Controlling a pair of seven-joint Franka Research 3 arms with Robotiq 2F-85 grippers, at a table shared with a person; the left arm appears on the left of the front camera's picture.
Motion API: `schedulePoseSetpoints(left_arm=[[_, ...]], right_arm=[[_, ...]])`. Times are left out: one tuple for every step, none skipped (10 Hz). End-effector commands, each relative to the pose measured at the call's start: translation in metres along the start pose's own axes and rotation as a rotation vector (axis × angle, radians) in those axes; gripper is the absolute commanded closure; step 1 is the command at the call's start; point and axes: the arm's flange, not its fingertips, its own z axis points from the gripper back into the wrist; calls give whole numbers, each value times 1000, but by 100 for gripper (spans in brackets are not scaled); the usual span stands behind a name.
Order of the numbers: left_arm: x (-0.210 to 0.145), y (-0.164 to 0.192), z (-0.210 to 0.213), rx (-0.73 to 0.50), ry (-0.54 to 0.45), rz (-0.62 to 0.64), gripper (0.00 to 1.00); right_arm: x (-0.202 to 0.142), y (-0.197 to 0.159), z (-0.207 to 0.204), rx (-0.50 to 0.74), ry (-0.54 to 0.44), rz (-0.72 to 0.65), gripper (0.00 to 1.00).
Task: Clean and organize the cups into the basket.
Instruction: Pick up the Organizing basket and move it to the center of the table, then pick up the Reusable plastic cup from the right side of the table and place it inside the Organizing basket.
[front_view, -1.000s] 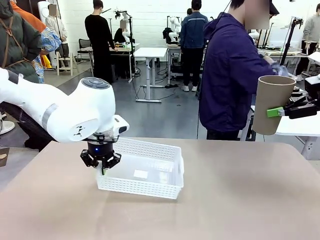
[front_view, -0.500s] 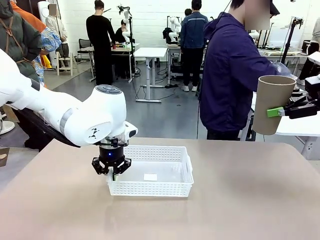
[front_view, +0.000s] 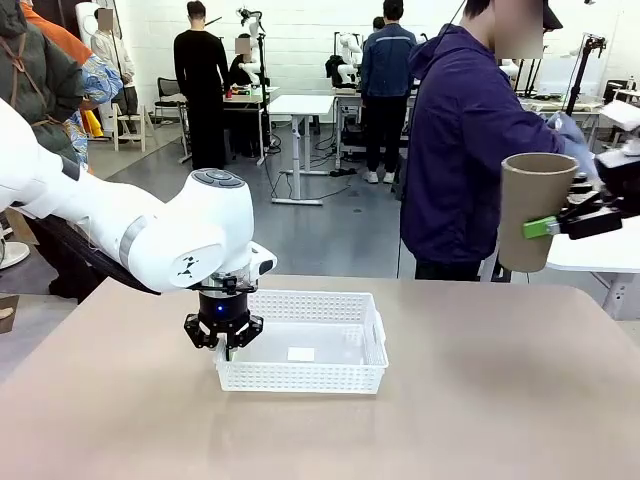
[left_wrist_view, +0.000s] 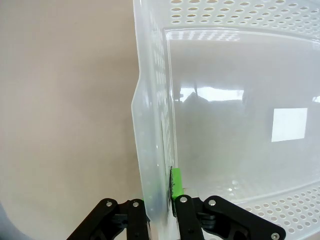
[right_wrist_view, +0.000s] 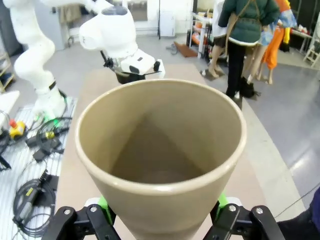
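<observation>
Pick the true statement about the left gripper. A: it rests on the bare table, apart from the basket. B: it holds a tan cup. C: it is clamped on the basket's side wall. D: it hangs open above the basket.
C: in the left wrist view the left gripper has its fingers closed on either side of the basket wall; the tan cup sits in the right gripper.

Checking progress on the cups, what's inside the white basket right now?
A white sticker on the basket floor, and one of the left fingers, pinching its side wall. The near strip of floor is hidden behind the front wall.
</observation>
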Motion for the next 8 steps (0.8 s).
schedulePoseSetpoints(left_arm=[[-4, 0, -1, 16, -9, 1, 100], [-4, 0, -1, 16, -9, 1, 100], [-4, 0, -1, 16, -9, 1, 100], [-4, 0, -1, 16, -9, 1, 100], [-4, 0, -1, 16, -9, 1, 100], [-4, 0, -1, 16, -9, 1, 100], [-4, 0, -1, 16, -9, 1, 100], [-4, 0, -1, 16, -9, 1, 100]], right_arm=[[75, 4, -62, 8, 273, 6, 15], [93, 5, -113, -12, 401, 14, 15], [98, 5, -158, 4, 495, 34, 15], [101, 6, -194, 12, 581, 50, 15], [101, 6, -224, 25, 665, 52, 15], [98, 6, -250, 23, 720, 64, 15], [96, 10, -272, 40, 748, 81, 15], [97, 12, -281, 41, 730, 90, 15]])
